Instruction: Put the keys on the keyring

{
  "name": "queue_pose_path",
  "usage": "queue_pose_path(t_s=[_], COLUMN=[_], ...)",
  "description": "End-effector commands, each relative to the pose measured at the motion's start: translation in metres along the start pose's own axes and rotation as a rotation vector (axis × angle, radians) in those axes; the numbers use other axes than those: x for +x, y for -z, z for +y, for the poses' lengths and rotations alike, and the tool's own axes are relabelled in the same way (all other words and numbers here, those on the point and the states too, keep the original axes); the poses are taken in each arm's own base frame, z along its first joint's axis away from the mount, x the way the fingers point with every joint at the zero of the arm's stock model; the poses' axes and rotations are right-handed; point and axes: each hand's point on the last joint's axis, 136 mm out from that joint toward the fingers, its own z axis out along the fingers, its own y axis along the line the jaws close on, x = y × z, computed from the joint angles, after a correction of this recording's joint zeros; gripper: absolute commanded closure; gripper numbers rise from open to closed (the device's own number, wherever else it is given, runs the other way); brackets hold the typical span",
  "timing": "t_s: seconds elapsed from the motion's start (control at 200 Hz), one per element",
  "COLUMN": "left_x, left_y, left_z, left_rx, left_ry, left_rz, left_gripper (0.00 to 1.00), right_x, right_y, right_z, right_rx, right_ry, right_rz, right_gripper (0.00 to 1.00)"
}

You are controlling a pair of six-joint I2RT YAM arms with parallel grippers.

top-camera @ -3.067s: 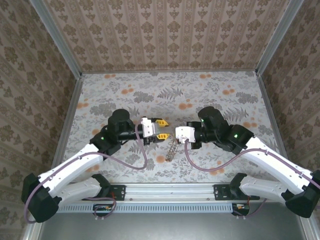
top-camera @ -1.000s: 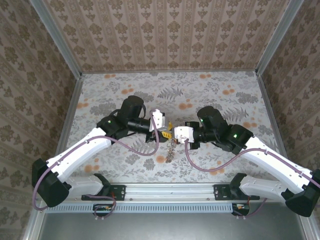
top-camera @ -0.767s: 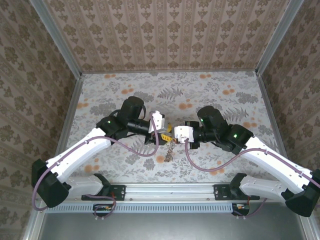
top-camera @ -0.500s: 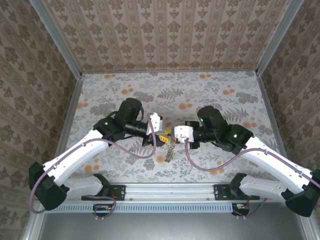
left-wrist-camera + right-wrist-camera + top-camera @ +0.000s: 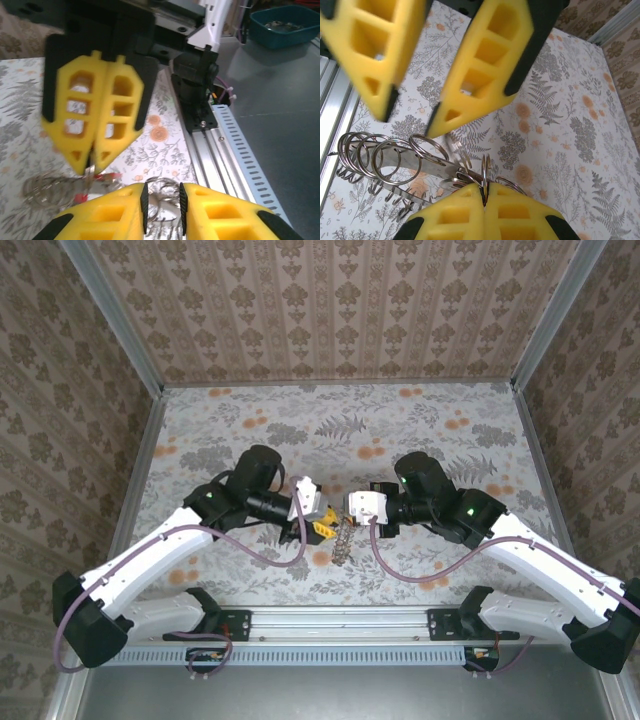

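Change: left gripper [image 5: 321,524] has dropped and swung in toward the right gripper [image 5: 484,192] over the last few seconds. Right arm hasn't budged. Right jaws are clamped on the keyring [image 5: 485,170], which stands edge-on straight out of the tips, with the ring bundle [image 5: 385,155] dangling off to one side. Left jaws are apart with nothing in them, hanging just ahead of the right tips. Red key [image 5: 106,175] sits just below the right tips, beside the bundle. My read: left is lining up a grab and threading isn't done. Can't tell if the key is already on a ring.
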Motion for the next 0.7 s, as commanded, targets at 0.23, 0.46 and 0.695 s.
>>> queue_pose_path(t_s=[0.23,0.46,0.695], left_x=[-0.007,-0.037,-0.021], left_y=[0.0,0.045,0.048], left_z=[-0.029,-0.009,0.05], left_rx=[0.081,-0.141,-0.342], left_ry=[-0.075,-0.161,-0.088], left_rz=[-0.018,-0.103,0.036], left_gripper=[0.69,0.63,0.58], right_x=[-0.016,-0.014,-0.017], right_y=[0.009,0.008,0.007], right_z=[-0.011,-0.011,-0.011], right_rx=[0.058,0.062,0.057], right_ry=[0.03,0.038,0.034], right_rz=[-0.062,-0.057,-0.066], right_gripper=[1.0,1.0,1.0])
